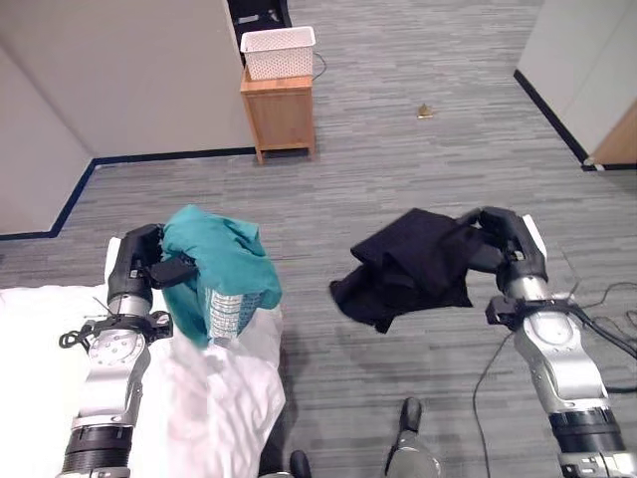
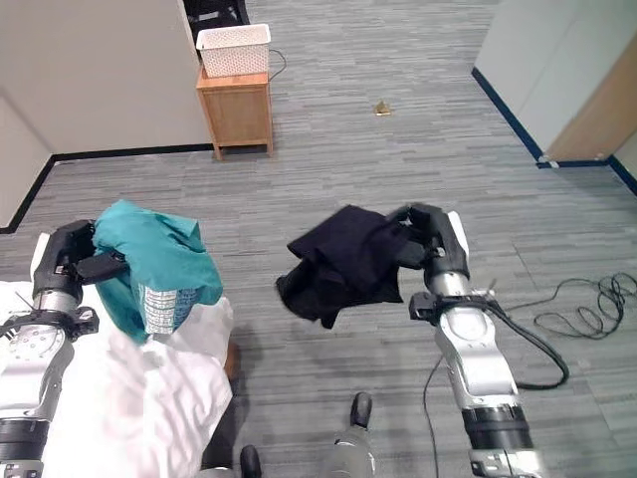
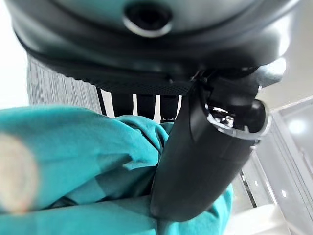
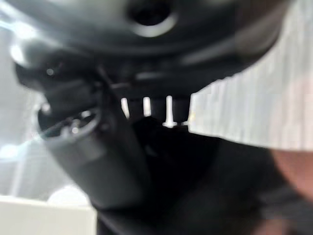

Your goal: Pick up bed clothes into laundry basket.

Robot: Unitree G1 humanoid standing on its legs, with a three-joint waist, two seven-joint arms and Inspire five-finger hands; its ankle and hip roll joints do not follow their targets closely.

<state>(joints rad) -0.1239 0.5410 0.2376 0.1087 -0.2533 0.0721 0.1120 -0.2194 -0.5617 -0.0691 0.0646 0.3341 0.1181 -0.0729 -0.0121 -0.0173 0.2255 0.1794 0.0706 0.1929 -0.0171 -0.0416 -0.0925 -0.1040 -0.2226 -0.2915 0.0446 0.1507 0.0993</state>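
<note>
We judge the carrying step is in hand: our left hand [image 1: 139, 261] has its fingers and thumb curled round the teal garment [image 1: 221, 269], bunched and hanging above the white bed [image 1: 209, 408], and our right hand [image 1: 506, 242] grips the black garment [image 1: 410, 267], which droops in loose folds over the floor. The basket [image 1: 279, 52] sits on a wooden cabinet [image 1: 278, 112] well apart across the room. Next, we think, calls for walking both loads there and keeping hold until they are over the rim.
</note>
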